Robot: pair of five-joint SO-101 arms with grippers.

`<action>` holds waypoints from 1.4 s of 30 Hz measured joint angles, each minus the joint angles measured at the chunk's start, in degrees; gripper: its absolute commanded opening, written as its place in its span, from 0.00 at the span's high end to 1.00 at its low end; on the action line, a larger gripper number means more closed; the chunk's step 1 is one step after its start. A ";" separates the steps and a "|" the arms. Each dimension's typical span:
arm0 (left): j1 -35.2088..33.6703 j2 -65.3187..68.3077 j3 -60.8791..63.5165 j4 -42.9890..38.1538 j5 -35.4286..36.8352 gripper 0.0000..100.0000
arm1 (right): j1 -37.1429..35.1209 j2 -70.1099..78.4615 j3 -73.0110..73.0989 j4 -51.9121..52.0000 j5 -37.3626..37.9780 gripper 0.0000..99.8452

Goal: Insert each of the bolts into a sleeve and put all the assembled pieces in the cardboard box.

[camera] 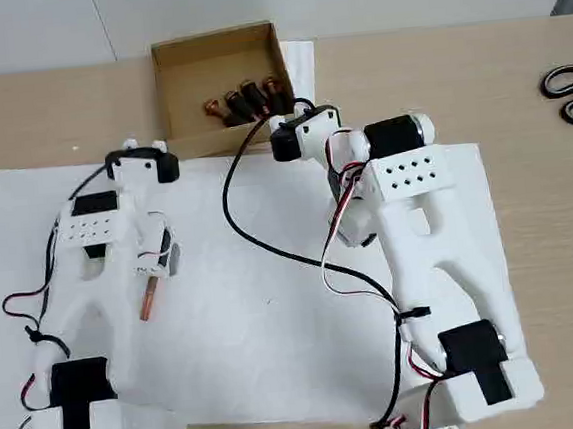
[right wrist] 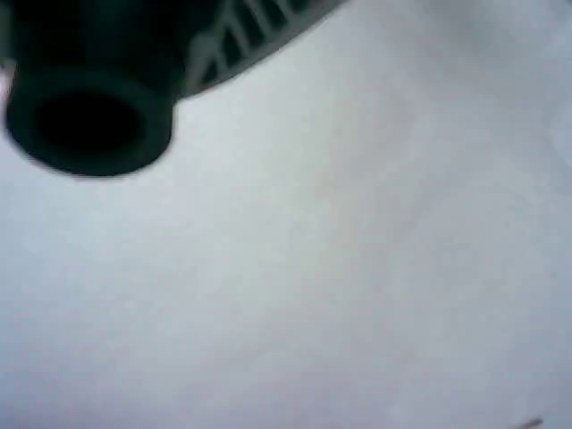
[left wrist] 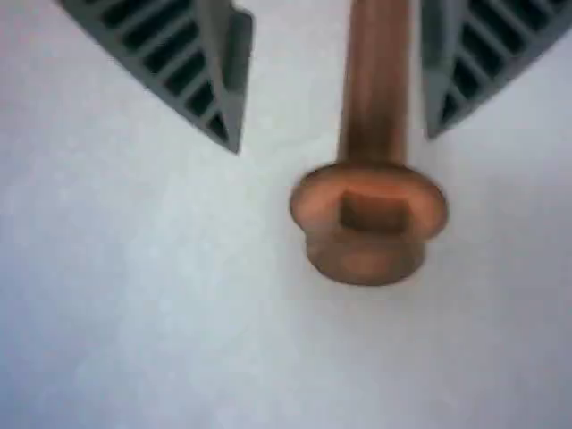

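Paper (left wrist: pixel 134 313) beneath bolt (left wrist: pixel 368 214), apparently within gripper (left wrist: pixel 332 130)

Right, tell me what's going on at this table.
Two arms are pairing bolts with sleeves. The left gripper is open above the white paper, with a copper bolt between its jaws, unclamped. A black sleeve sits against the right gripper; its grip is unclear. Several assembled pieces already lie in the cardboard box.

scissors (camera: pixel 572 92): table's far right edge | white sheet (camera: pixel 255 318): on table (camera: pixel 516 84)
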 measured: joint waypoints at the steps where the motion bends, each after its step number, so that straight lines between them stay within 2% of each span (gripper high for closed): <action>1: 0.00 0.00 0.44 -0.53 0.00 0.87 | 0.00 0.00 0.00 0.00 0.00 0.99; 12: 0.00 0.00 5.27 -8.09 -0.26 0.87 | 0.00 0.00 0.00 0.00 0.00 0.99; 19: 0.00 -0.09 6.51 -9.76 -0.09 0.87 | 0.00 0.00 0.00 0.00 0.00 0.99; 26: 0.44 -0.79 8.70 -11.78 0.00 1.00 | 0.00 0.00 0.00 0.00 0.00 0.99; 33: 0.44 -1.14 9.05 -12.13 0.00 1.00 | 0.00 0.00 0.00 0.00 0.00 0.99; 36: 0.35 -1.05 6.68 -9.41 0.00 1.00 | 0.00 0.00 0.00 0.00 0.00 0.99; 42: 0.09 -1.05 -5.63 2.20 2.02 1.00 | 0.00 0.00 0.00 0.00 0.00 0.99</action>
